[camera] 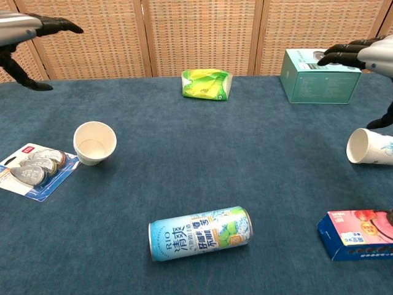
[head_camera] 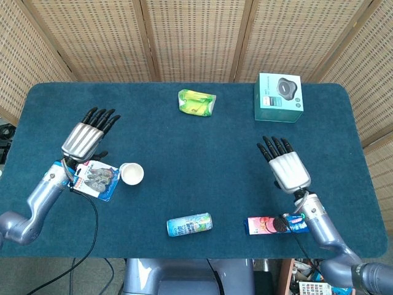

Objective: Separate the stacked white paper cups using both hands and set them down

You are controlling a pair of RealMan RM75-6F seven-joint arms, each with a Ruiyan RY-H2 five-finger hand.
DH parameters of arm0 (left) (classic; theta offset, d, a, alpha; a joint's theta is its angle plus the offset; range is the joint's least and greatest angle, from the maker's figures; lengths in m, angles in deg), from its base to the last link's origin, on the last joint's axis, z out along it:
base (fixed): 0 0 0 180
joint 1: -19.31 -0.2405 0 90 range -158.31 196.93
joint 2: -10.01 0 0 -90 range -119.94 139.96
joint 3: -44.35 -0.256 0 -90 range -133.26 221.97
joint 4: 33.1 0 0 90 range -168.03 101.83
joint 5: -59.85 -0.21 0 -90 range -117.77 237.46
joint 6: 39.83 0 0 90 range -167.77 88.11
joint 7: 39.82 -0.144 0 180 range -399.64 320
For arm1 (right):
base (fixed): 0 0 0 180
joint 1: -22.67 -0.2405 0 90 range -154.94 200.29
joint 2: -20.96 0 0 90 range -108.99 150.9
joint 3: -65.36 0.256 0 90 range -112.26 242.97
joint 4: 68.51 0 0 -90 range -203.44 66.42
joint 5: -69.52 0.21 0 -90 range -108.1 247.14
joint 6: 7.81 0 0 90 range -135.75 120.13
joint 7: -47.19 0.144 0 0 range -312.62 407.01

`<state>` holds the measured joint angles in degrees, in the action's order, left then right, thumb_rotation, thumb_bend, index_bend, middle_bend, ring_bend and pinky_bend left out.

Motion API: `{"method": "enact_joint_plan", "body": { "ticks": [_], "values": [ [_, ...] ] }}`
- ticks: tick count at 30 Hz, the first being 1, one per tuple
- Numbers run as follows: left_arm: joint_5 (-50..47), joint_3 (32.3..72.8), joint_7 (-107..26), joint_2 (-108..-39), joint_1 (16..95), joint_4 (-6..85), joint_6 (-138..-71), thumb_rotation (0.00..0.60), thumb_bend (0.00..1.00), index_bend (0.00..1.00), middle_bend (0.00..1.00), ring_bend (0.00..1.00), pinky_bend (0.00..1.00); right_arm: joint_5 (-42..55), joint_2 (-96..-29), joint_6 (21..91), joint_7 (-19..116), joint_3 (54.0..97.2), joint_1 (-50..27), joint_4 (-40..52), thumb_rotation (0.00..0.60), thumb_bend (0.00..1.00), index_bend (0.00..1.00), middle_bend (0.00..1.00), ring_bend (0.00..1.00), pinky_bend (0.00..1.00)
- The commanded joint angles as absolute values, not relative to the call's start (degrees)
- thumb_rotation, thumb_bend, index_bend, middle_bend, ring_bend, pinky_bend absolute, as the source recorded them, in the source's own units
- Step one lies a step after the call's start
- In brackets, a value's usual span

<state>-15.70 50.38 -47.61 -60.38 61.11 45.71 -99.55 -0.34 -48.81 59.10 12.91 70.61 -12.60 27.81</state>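
One white paper cup (head_camera: 131,173) sits on the blue table (head_camera: 184,147) beside the blister pack, free of any hand; in the chest view this cup (camera: 94,142) leans with its mouth toward the camera. My left hand (head_camera: 86,132) hovers up and to the left of it, fingers spread, holding nothing; the chest view shows the left hand (camera: 24,27) high at the top left. The second cup (camera: 368,146) lies on its side at the right edge. My right hand (camera: 362,52) is above it, open. In the head view the right hand (head_camera: 285,165) hides that cup.
A green packet (head_camera: 196,102) and a teal box (head_camera: 279,97) lie at the back. A drink can (camera: 200,233) lies on its side near the front. A cookie box (head_camera: 276,224) is by my right forearm, and a blister pack (head_camera: 95,178) lies left of the first cup.
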Motion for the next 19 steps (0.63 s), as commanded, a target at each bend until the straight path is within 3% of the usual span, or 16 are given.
{"method": "enact_joint_plan", "body": {
  "ticks": [1,12,19],
  "values": [
    [-14.27,50.35,-43.47,-55.7,53.27,51.25,-107.79,0.6,0.22,0.0,0.0,0.0,0.0,-6.03,-46.44,64.72,18.77,68.71,-8.12,28.87,0.6,0.0,0.06,0.01,0.02,0.08],
    [-12.88,48.77,-42.7,-51.45,38.76,62.73,-124.35,0.6,0.19,0.0,0.0,0.0,0.0,-18.08,-47.04,81.23,35.03,63.84,4.56,22.3,0.6,0.0,0.06,0.0,0.0,0.0],
    [-15.55,46.34,-44.32,-50.17,33.09,68.52,-129.98,0.6,0.19,0.0,0.0,0.0,0.0,-21.47,-48.91,87.79,39.42,63.1,9.46,18.48,0.6,0.0,0.06,0.0,0.0,0.0]
  ]
}}
